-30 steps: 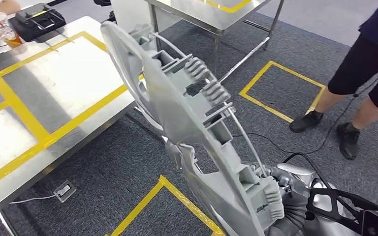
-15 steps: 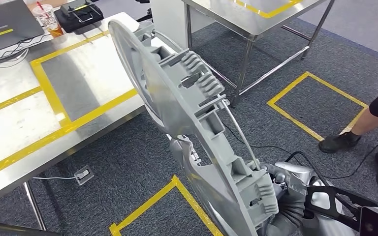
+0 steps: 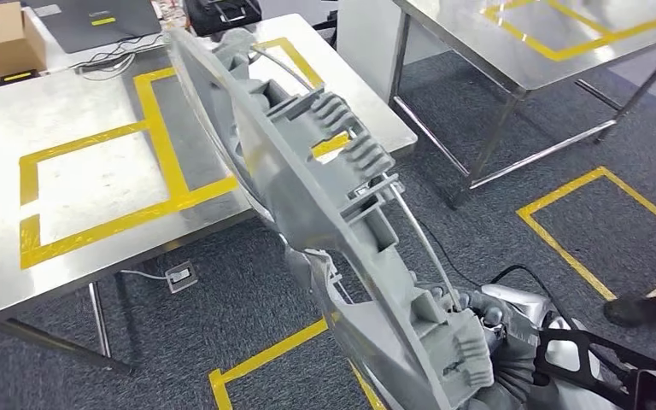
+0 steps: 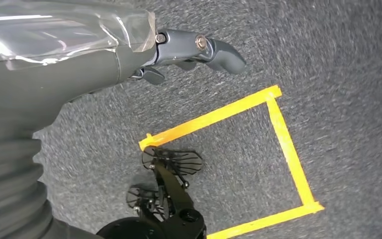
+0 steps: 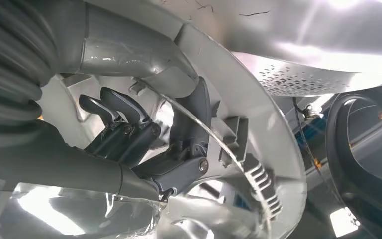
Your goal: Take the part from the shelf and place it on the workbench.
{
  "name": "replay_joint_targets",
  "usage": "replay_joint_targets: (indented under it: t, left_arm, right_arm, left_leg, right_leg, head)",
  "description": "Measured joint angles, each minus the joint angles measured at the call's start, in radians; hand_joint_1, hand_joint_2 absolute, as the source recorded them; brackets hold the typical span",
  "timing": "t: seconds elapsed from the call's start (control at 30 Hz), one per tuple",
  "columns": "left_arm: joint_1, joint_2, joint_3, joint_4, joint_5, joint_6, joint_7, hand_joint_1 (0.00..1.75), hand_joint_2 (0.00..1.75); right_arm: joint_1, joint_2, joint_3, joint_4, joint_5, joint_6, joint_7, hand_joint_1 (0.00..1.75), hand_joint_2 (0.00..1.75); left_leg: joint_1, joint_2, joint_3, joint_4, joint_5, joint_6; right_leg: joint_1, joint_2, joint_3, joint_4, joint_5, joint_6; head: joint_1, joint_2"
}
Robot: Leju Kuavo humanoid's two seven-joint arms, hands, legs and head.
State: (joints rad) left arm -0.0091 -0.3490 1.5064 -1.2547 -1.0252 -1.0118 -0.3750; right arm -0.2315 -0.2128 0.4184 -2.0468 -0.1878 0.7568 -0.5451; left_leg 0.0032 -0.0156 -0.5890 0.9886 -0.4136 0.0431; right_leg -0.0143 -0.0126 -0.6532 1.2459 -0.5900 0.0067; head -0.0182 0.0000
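The large grey moulded part (image 3: pixel 325 205), judged stiff, light but unwieldy, is gripped at its ribbed lower end by the right robot hand (image 5: pixel 144 134) and carried tilted beside the counter (image 3: pixel 77 111), while the left robot hand (image 4: pixel 189 50) hangs curled, holding nothing.

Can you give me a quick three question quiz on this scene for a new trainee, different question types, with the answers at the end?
1. True or false: the right hand holds the grey plastic part.
2. Multiple choice: the left hand is (A) gripping the part, (B) hanging over the carpet floor holding nothing, (C) resting on the workbench.
3. Fill in: the workbench top is marked with rectangles of ____ tape.

Key: 1 true; 2 B; 3 yellow.
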Motion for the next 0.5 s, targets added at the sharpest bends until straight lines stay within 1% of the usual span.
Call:
replay_joint_targets:
  t: [0.03, 0.07, 0.1, 0.13, 0.17, 0.2, 0.23, 0.27, 0.3, 0.33, 0.37, 0.4, 0.43, 0.47, 0.5]
  left_arm:
    - [0.0, -0.001, 0.0, 0.0, 0.0, -0.001, 0.0, 0.0, 1.75]
    - [0.0, -0.002, 0.0, 0.0, -0.001, -0.002, 0.0, 0.0, 1.75]
    - [0.001, -0.003, 0.0, 0.0, -0.001, -0.002, 0.0, 0.0, 1.75]
    - [0.002, -0.004, 0.0, 0.0, -0.001, -0.002, 0.0, 0.0, 1.75]
    - [0.003, -0.004, 0.0, 0.0, -0.001, -0.002, 0.0, 0.0, 1.75]
    - [0.004, -0.004, 0.0, -0.001, -0.001, -0.002, 0.0, 0.0, 1.75]
    - [0.006, -0.004, 0.0, -0.002, -0.001, -0.002, 0.0, 0.0, 1.75]
    - [0.009, -0.004, 0.0, -0.003, -0.001, -0.003, -0.001, 0.0, 1.75]
    - [0.012, -0.004, 0.0, -0.004, -0.002, -0.003, -0.001, 0.0, 1.75]
    - [0.016, -0.005, 0.001, -0.006, -0.003, -0.003, -0.002, 0.0, 1.75]
    - [0.018, -0.005, 0.001, -0.007, -0.005, -0.003, -0.003, 0.0, 1.75]
    - [0.019, -0.005, 0.001, -0.008, -0.007, -0.004, -0.005, 0.0, 1.75]
    - [0.017, -0.005, 0.001, -0.008, -0.009, -0.004, -0.007, 0.0, 1.75]
    - [0.015, -0.005, 0.0, -0.008, -0.01, -0.004, -0.008, 0.0, 1.75]
    - [0.013, -0.004, 0.0, -0.008, -0.01, -0.004, -0.009, 0.0, 1.75]
  right_arm:
    - [0.002, -0.001, 0.0, 0.0, 0.0, 0.0, 0.0, 1.75, 1.75]
    - [0.004, -0.001, 0.0, 0.0, 0.0, 0.0, 0.001, 1.75, 1.75]
    - [0.006, -0.002, 0.0, 0.0, 0.001, 0.0, 0.001, 1.75, 1.75]
    - [0.007, -0.003, 0.0, 0.0, 0.001, 0.0, 0.001, 1.75, 1.75]
    - [0.008, -0.003, 0.0, -0.001, 0.001, 0.0, 0.001, 1.75, 1.75]
    - [0.008, -0.003, 0.0, -0.001, 0.001, 0.0, 0.001, 1.75, 1.75]
    - [0.007, -0.002, 0.0, -0.002, 0.001, 0.0, 0.001, 1.75, 1.75]
    - [0.008, -0.002, 0.0, -0.002, 0.0, 0.0, 0.001, 1.75, 1.75]
    - [0.008, -0.002, 0.0, -0.003, 0.0, 0.0, 0.002, 1.75, 1.75]
    - [0.008, -0.001, 0.0, -0.003, 0.0, 0.0, 0.004, 1.75, 1.75]
    - [0.008, -0.001, 0.001, -0.003, 0.0, 0.0, 0.006, 1.75, 1.75]
    - [0.007, 0.0, 0.001, -0.004, -0.001, 0.0, 0.008, 1.75, 1.75]
    - [0.007, 0.0, 0.001, -0.005, -0.002, 0.0, 0.009, 1.75, 1.75]
    - [0.007, 0.0, 0.0, -0.006, -0.003, 0.0, 0.01, 1.75, 1.75]
    - [0.007, 0.0, 0.0, -0.007, -0.005, 0.0, 0.011, 1.75, 1.75]
  left_leg:
    - [0.001, -0.017, 0.0, 0.0, -0.001, 0.0]
    - [0.002, -0.035, 0.001, 0.001, -0.001, -0.001]
    - [0.003, -0.052, 0.003, 0.002, -0.003, -0.003]
    - [0.006, -0.069, 0.004, 0.004, -0.005, -0.006]
    - [0.007, -0.084, 0.003, 0.009, -0.009, -0.012]
    - [0.007, -0.098, 0.001, 0.016, -0.014, -0.019]
    - [0.007, -0.108, -0.002, 0.021, -0.018, -0.026]
    - [0.007, -0.116, -0.006, 0.024, -0.021, -0.032]
    - [0.009, -0.122, -0.009, 0.025, -0.022, -0.037]
    - [0.011, -0.122, -0.011, 0.025, -0.023, -0.04]
    - [0.012, -0.109, -0.016, 0.034, -0.029, -0.044]
    - [0.012, -0.083, -0.03, 0.06, -0.044, -0.049]
    - [0.012, -0.051, -0.053, 0.107, -0.068, -0.052]
    - [0.011, -0.02, -0.088, 0.174, -0.098, -0.056]
    - [0.012, -0.002, -0.127, 0.246, -0.126, -0.058]
  right_leg:
    - [-0.002, 0.006, -0.031, 0.046, -0.009, 0.004]
    - [-0.005, 0.008, -0.046, 0.056, -0.001, 0.012]
    - [-0.008, 0.01, -0.039, 0.024, 0.022, 0.023]
    - [-0.013, 0.017, -0.014, -0.043, 0.058, 0.035]
    - [-0.018, 0.033, 0.015, -0.117, 0.091, 0.044]
    - [-0.021, 0.044, 0.041, -0.175, 0.116, 0.044]
    - [-0.021, 0.053, 0.058, -0.212, 0.131, 0.04]
    - [-0.019, 0.055, 0.063, -0.222, 0.135, 0.031]
    - [-0.015, 0.047, 0.065, -0.222, 0.135, 0.021]
    - [-0.015, 0.039, 0.066, -0.223, 0.136, 0.014]
    - [-0.016, 0.031, 0.068, -0.224, 0.135, 0.007]
    - [-0.018, 0.022, 0.071, -0.225, 0.134, -0.001]
    - [-0.018, 0.012, 0.073, -0.226, 0.133, -0.007]
    - [-0.016, 0.002, 0.075, -0.226, 0.13, -0.013]
    - [-0.013, -0.01, 0.076, -0.226, 0.128, -0.017]
  head:
    - [0.001, 0.0]
    - [0.001, 0.0]
    - [0.001, 0.0]
    - [0.001, 0.0]
    - [0.001, 0.0]
    - [0.001, 0.0]
    - [0.001, 0.0]
    - [0.001, 0.0]
    - [0.001, 0.0]
    - [0.001, 0.0]
    - [-0.001, 0.0]
    - [-0.003, 0.0]
    - [-0.006, 0.0]
    - [-0.009, 0.0]
    - [-0.01, 0.0]
